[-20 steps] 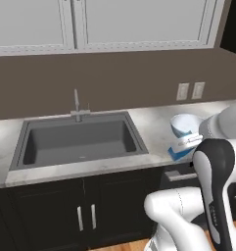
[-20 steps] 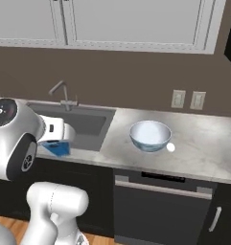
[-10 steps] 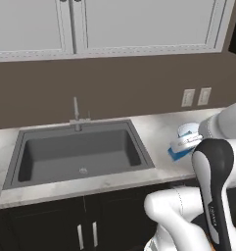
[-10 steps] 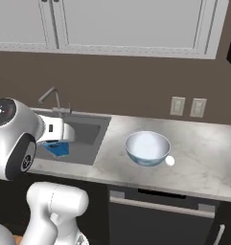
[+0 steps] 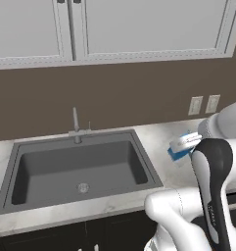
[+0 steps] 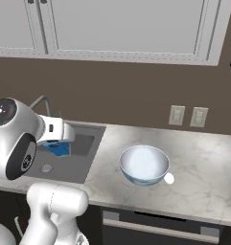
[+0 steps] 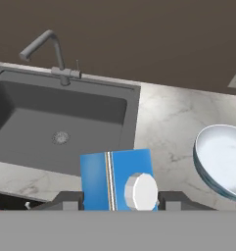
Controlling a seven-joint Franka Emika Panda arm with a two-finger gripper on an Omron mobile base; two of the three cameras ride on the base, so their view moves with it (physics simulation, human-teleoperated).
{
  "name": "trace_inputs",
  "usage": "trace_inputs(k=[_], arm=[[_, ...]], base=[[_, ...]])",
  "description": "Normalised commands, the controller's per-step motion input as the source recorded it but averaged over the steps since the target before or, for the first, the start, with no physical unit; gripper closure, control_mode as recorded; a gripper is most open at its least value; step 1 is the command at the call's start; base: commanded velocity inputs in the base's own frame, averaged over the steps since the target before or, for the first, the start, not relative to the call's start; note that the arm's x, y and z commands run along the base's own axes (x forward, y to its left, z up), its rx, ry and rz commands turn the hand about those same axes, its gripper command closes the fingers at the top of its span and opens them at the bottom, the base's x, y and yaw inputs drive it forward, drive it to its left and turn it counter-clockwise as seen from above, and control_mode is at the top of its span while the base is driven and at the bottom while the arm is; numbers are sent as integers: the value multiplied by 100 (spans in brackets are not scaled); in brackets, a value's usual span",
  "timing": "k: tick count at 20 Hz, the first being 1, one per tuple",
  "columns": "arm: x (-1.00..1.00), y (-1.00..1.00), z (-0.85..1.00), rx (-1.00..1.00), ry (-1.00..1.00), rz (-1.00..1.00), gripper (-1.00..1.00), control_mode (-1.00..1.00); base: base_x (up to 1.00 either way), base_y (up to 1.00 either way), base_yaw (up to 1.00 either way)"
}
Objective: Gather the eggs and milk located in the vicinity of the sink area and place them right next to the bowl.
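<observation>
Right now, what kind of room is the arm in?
A simulated kitchen, by the look of it: sink with a tap set in a marble counter, wall cabinets above, milk and bowl out.

Open marble counter (image 7: 168,132) between sink (image 7: 56,125) and bowl (image 7: 222,159); passable. Tap (image 7: 48,51) rising behind the basin, egg (image 6: 169,178) touching the bowl's right side, wall behind.

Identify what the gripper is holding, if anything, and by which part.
The gripper holds the milk, its fingers pressing the carton's two opposite sides near the capped top.
</observation>
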Motion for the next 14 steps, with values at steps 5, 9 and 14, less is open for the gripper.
trace_inputs(k=[5, 9, 14], arm=[[0, 0, 0, 0, 0, 0, 100, 100], [0, 0, 0, 0, 0, 0, 100, 100], [0, 0, 0, 0, 0, 0, 100, 100]], base=[[44, -28, -2], [41, -32, -2], [13, -22, 0]])
